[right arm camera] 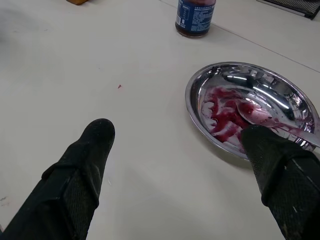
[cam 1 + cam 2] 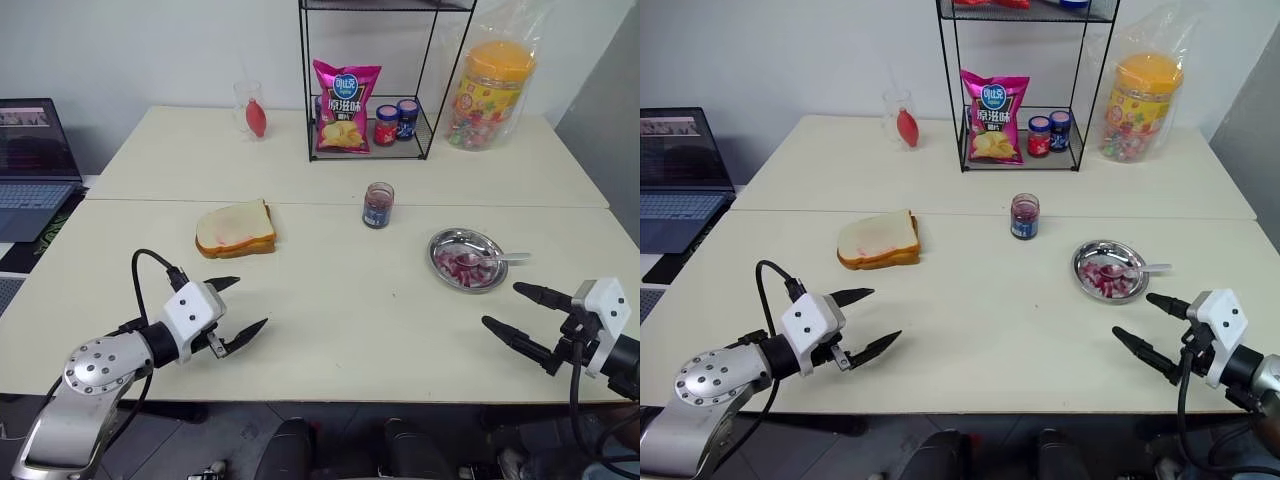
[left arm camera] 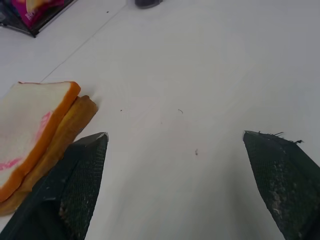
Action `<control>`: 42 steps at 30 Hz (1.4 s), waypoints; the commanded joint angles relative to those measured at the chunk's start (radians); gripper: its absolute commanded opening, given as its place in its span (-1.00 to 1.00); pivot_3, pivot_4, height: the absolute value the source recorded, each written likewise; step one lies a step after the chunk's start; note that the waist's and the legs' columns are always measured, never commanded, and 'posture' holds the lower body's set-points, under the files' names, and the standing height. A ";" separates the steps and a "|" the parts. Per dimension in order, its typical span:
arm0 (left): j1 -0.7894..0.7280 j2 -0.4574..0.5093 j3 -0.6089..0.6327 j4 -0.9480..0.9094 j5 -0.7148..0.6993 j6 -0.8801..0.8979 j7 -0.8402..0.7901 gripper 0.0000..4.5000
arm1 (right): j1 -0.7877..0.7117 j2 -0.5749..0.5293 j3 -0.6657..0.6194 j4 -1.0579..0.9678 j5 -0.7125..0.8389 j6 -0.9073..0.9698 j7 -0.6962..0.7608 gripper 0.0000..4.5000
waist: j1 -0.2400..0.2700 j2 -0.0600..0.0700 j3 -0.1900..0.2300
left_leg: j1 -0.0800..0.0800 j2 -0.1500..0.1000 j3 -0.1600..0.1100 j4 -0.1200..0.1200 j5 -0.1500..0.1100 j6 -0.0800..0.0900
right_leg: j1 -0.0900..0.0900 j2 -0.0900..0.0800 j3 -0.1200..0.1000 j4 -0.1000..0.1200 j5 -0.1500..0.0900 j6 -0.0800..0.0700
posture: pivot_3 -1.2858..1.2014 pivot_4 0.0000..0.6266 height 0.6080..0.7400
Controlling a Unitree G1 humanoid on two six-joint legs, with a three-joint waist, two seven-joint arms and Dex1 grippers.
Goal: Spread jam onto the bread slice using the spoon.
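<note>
The left gripper (image 2: 231, 315) is held with its fingers spread wide and nothing between them, hovering above the tabletop (image 2: 330, 310) on the near side of the bread slice (image 2: 233, 226). The right gripper (image 2: 520, 313) is likewise spread wide and empty, poised just short of the steel dish (image 2: 446, 243).

The spoon (image 1: 270, 121) is seen lying in that dish, bowl smeared, handle resting over the rim on the side away from the bread. Red-purple jam (image 1: 222, 117) is streaked across the dish floor. The jam jar (image 2: 378, 205) stands behind the dish, between it and the bread, which is stacked on a browner slice and already carries some pink smears.

The step in hand appears to be picking up the spoon. The handle is best approached low and square by the right fingers, closed near its free end so the dish is not tipped.
</note>
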 commanded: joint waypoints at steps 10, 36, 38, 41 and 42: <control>-0.098 -0.116 0.072 0.059 0.008 -0.001 0.179 1.00 | -0.072 0.010 0.063 -0.118 0.039 0.012 -0.033 0.99 | -0.002 0.000 0.000 | 0.001 0.000 0.000 0.000 0.000 0.000 | 0.000 0.000 0.000 0.001 0.004 0.007 | 0.03 -0.52 1.00; -0.683 -0.389 0.254 0.549 -0.210 0.591 0.680 1.00 | -0.582 -0.061 0.437 -0.127 0.046 0.282 -0.048 0.99 | 0.000 -0.006 0.001 | -0.002 -0.004 -0.002 0.002 0.001 -0.001 | 0.000 -0.001 -0.001 0.001 0.007 0.013 | 0.03 -0.52 1.00; -0.699 -0.398 0.270 0.572 -0.219 0.602 0.700 1.00 | -0.596 -0.056 0.436 -0.130 0.054 0.286 -0.043 0.99 | 0.000 -0.006 0.001 | -0.003 -0.004 -0.002 0.002 0.001 -0.001 | 0.000 -0.001 -0.001 0.000 0.007 0.013 | 0.03 -0.52 1.00; -0.710 -0.397 0.265 0.586 -0.223 0.603 0.690 1.00 | -0.620 -0.046 0.429 -0.132 0.071 0.288 -0.038 0.99 | -0.001 -0.006 0.001 | -0.003 -0.004 -0.001 0.002 0.001 -0.001 | -0.001 -0.001 0.000 0.000 0.008 0.012 | 0.03 -0.52 1.00; -0.712 -0.393 0.258 0.587 -0.219 0.602 0.685 1.00 | -0.627 -0.044 0.428 -0.132 0.074 0.289 -0.037 0.99 | -0.001 -0.006 0.001 | -0.003 -0.004 -0.001 0.002 0.001 -0.001 | -0.001 -0.001 0.000 0.000 0.008 0.012 | 0.03 -0.52 1.00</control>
